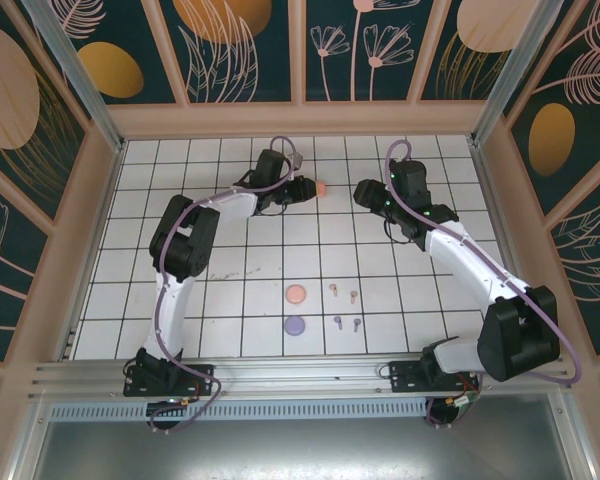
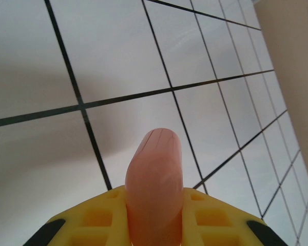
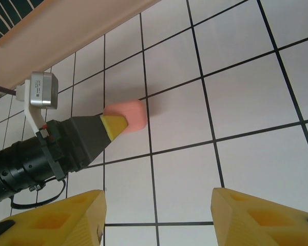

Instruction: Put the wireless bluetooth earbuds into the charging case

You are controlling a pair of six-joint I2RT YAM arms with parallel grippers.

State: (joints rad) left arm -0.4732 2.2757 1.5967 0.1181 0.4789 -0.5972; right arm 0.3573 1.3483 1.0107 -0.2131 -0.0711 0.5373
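the left gripper [image 2: 155, 225] is clenched on the coral case [image 2: 155, 174]. its two yellow fingers [image 2: 92, 220] press the case from either side, and the case's rounded body sticks out forward past their tips, over the white tiled table [image 2: 51, 61]. whether the case rests on the tiles or hangs just above them cannot be told. in the right wrist view the same grip shows from the side: one yellow fingertip lies flat against the case's near face, and the far end of the case pokes out beyond it. whether the case's lid is open or closed cannot be told. the right gripper [image 3: 159, 218] is released, its own yellow fingers [image 3: 56, 220] standing wide apart with tile showing between them, touching nothing. the coral case lies ahead of these fingers, well beyond their tips and somewhat towards the left-hand one. from above, the two grippers face each other across the case, the left one's tips on it and the right one's near it but apart. the other pieces lie well away from both sets of fingers, back towards the arm bases. a peach case [image 1: 296, 294] and a purple case [image 1: 296, 325] lie flat, one just beside the other. beside them, on the right arm's side, two tan earbuds [image 1: 333, 289] and two purple earbuds [image 1: 337, 321] lie loose on the tiles, outside any case.
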